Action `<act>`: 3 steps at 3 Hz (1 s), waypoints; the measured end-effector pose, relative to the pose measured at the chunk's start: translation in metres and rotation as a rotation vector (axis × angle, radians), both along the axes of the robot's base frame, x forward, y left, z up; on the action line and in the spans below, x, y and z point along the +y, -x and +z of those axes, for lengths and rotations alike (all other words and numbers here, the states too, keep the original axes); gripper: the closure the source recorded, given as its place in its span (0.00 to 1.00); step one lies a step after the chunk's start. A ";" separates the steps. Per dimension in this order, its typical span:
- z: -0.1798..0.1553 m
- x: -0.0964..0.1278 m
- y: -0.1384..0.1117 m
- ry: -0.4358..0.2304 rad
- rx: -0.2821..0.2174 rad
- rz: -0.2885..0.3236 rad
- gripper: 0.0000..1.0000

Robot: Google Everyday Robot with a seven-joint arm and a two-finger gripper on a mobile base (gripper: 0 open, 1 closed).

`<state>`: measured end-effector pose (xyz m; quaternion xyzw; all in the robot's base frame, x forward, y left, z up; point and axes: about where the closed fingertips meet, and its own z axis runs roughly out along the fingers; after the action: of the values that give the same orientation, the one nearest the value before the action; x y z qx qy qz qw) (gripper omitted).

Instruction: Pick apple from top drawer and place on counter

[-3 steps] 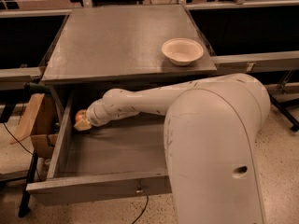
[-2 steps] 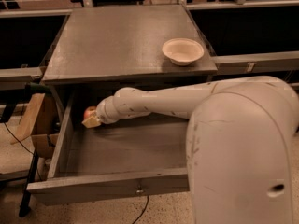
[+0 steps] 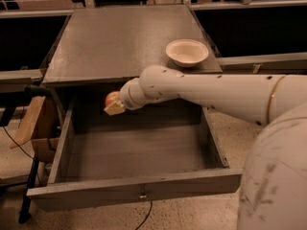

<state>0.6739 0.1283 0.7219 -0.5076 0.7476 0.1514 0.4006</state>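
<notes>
The top drawer (image 3: 139, 190) is pulled wide open below the counter (image 3: 120, 37). My gripper (image 3: 114, 105) is shut on the apple (image 3: 112, 98), a small red apple with a yellowish blush. It holds the apple lifted above the drawer floor, at the drawer's back left, just under the counter's front edge. My white arm reaches in from the right across the drawer. The inside of the drawer shows nothing else.
A shallow cream bowl (image 3: 187, 51) sits on the counter's right side near the front edge. Dark side shelves flank the cabinet. An open cardboard box and a cable (image 3: 14, 143) are on the floor at the left.
The gripper has risen with the apple and moved right, from low at the drawer's left side to just below the counter's front edge. The arm has lifted too.
</notes>
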 end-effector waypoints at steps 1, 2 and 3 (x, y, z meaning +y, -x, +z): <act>0.031 -0.022 0.000 0.055 -0.022 0.016 1.00; 0.043 -0.027 0.006 0.089 -0.013 0.046 1.00; 0.093 -0.036 0.014 0.141 -0.029 0.132 1.00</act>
<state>0.6599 0.0919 0.8149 -0.5849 0.7155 0.1170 0.3637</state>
